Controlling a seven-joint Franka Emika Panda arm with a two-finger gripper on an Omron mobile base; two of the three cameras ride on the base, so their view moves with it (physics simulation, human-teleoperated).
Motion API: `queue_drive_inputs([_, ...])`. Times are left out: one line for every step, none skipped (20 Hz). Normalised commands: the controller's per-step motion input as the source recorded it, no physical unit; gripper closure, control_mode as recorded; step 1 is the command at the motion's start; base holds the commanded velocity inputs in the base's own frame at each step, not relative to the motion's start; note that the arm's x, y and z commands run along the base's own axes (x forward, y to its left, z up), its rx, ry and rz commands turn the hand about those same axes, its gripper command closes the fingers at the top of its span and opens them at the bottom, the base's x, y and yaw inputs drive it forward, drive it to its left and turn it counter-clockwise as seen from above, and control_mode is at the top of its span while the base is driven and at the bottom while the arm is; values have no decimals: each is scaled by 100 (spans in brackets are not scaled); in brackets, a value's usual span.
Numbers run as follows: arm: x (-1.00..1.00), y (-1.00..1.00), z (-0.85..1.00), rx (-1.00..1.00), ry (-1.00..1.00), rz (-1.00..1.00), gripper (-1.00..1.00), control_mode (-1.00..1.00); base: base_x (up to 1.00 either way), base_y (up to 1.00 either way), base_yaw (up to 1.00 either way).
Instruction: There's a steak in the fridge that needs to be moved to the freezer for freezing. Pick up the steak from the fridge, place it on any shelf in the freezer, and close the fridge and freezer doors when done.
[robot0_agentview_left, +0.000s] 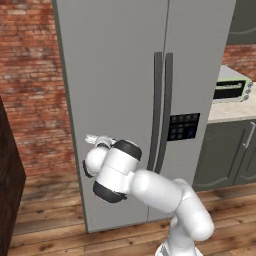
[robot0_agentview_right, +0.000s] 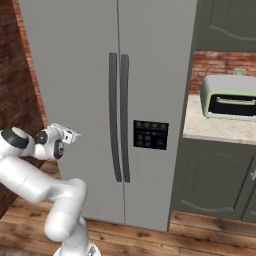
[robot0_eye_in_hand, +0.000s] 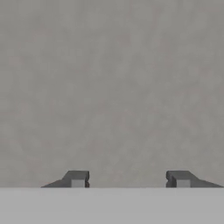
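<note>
The tall grey unit stands with both doors closed. The wider fridge door (robot0_agentview_left: 110, 75) (robot0_agentview_right: 70, 60) is on the left. On the right is the narrower freezer door (robot0_agentview_left: 200, 60) (robot0_agentview_right: 155, 60) with its black dispenser panel (robot0_agentview_left: 183, 126) (robot0_agentview_right: 150, 135). The steak and the shelf are hidden behind the doors. My gripper (robot0_agentview_left: 92, 138) (robot0_agentview_right: 75, 135) (robot0_eye_in_hand: 129, 179) points at the lower left part of the fridge door, close to its flat grey face. Its fingertips (robot0_eye_in_hand: 78, 179) stand apart with nothing between them.
Two dark curved handles (robot0_agentview_left: 162, 110) (robot0_agentview_right: 119, 115) run down the middle seam. A toaster oven (robot0_agentview_left: 232, 90) (robot0_agentview_right: 230, 97) sits on the counter (robot0_agentview_right: 215, 131) to the right, above dark cabinets. A brick wall (robot0_agentview_left: 30, 75) and a dark unit (robot0_agentview_left: 10, 175) stand to the left.
</note>
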Motion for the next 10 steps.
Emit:
queue_drive_inputs([39,-86,0,9,-7,13,-100,-100,0,0,0])
queue_drive_inputs([6,-74,6,8,-10,13,-100,-100,0,0,0])
queue_drive_inputs([0,-61,2,7,-9,14,-100,-100,0,0,0])
queue_drive_inputs([0,-64,7,7,-12,15,-100,-100,0,0,0])
queue_drive_inputs([0,-69,16,6,-15,13,-100,-100,0,0,0])
queue_drive_inputs([14,-76,19,7,-12,11,-100,-100,0,0,0])
queue_drive_inputs([15,-81,28,7,-12,11,-100,-100,0,0,0])
queue_drive_inputs([15,-77,42,8,-11,9,-100,-100,0,0,0])
queue_drive_inputs([14,-70,52,7,-10,8,-100,-100,0,0,0])
queue_drive_inputs([14,-59,53,6,-9,7,-100,-100,0,0,0])
